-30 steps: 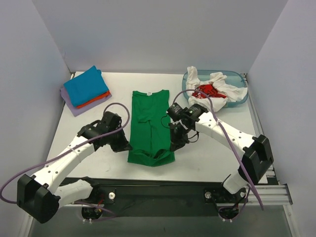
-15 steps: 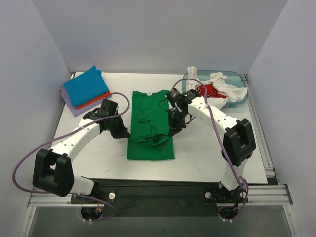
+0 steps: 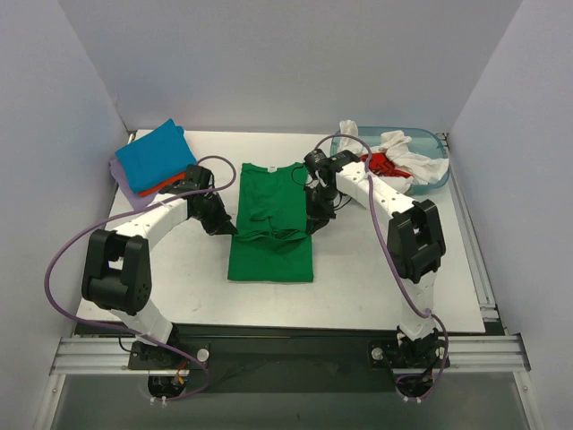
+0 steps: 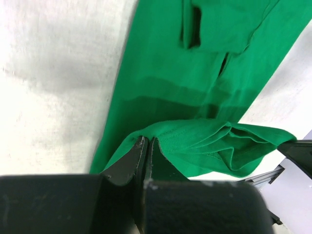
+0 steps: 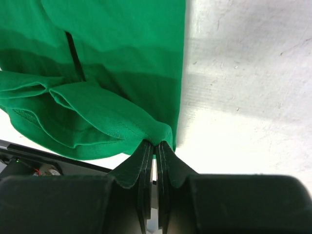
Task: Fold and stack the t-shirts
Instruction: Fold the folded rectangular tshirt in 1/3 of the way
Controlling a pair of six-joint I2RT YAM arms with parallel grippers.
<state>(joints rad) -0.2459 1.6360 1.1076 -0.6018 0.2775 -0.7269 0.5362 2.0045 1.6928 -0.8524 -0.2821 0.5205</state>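
Left tool (image 4: 147, 145), its tips pinched together on a raised hem fold of the green shirt (image 4: 185, 83); the rest of the shirt lies flat on the white surface (image 4: 53, 73).

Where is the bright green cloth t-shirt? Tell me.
The green t-shirt lies mid-table in the top view, its hem pinched by left claw and right claw.

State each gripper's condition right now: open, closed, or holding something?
Left gripper: closed, pinching the green t-shirt at its lifted edge.
Right gripper: closed, pinching the same shirt's lifted edge on the other side.
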